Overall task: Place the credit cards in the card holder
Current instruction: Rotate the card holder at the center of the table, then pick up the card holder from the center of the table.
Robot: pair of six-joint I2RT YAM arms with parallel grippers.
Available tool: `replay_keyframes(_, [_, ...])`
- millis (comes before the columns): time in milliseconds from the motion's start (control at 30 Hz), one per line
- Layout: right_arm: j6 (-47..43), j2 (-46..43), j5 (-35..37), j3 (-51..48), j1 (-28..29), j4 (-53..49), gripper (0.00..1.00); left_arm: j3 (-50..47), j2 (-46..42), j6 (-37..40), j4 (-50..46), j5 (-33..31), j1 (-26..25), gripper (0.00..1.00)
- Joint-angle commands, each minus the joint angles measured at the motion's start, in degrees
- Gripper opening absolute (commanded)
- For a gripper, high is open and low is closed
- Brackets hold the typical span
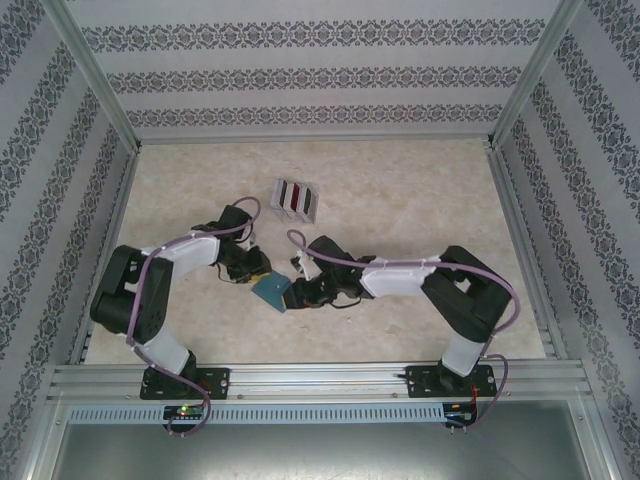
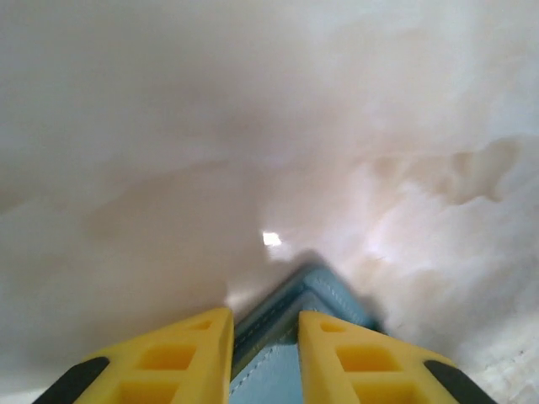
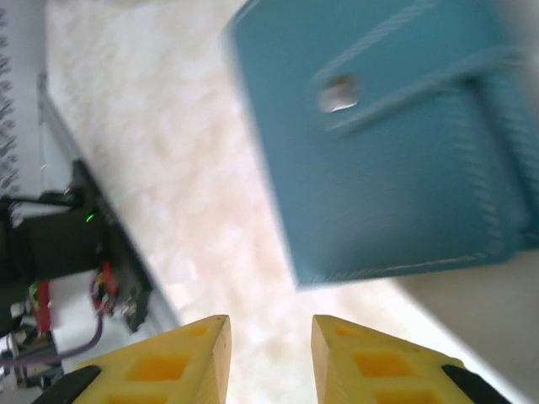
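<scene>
Your left gripper (image 2: 264,345) clamps the teal card holder (image 2: 320,290). Right gripper (image 3: 271,345) narrowly parted, empty, near its lower edge. Open worktop (image 3: 152,168) around.

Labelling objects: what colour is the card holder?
The card holder is teal-blue; right wrist view shows it best.
</scene>
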Motion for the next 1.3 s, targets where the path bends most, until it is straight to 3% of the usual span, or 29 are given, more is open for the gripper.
replay_keyframes(0, [0.6,-5.8,3.2,-2.9,1.6,1.2,0.36,5.0,5.0,5.2,3.4,5.0,-4.0,0.33])
replay_keyframes(200, [-5.6,-14.0,12.1,-7.1,-3.4,-8.0,0.41,12.5,7.7,7.6,2.4,4.6,-6.0,0.48])
replay_keyframes(367, [-9.0,-11.4,15.5,-3.0,-3.5,-11.1,0.48,12.6,-0.2,8.3,-4.4,-3.1,-3.8,0.54])
replay_keyframes(467, [-8.6,-6.6,16.0,0.6,-1.1,-9.8,0.50,8.9,-6.1,5.6,-14.2,-11.1,-1.4,0.63])
replay_keyframes(667, [-5.3,0.9,15.6,3.9,-0.6,-6.3,0.49,-9.2,-19.4,-1.2,-10.2,-1.2,-0.1,0.63])
replay_keyframes(867, [-4.8,3.8,12.4,5.4,-1.9,-5.6,0.47,-15.5,-18.2,-6.0,2.2,5.5,-0.7,0.53])
replay_keyframes(1167, [2.0,5.6,8.8,1.7,-3.3,3.0,0.36,-11.2,-8.9,-2.6,3.6,9.1,-1.8,0.30])
replay_keyframes(1267, [4.1,6.3,7.3,0.8,-3.3,6.5,0.34,-10.4,-9.7,-1.5,3.7,9.6,-1.9,0.13])
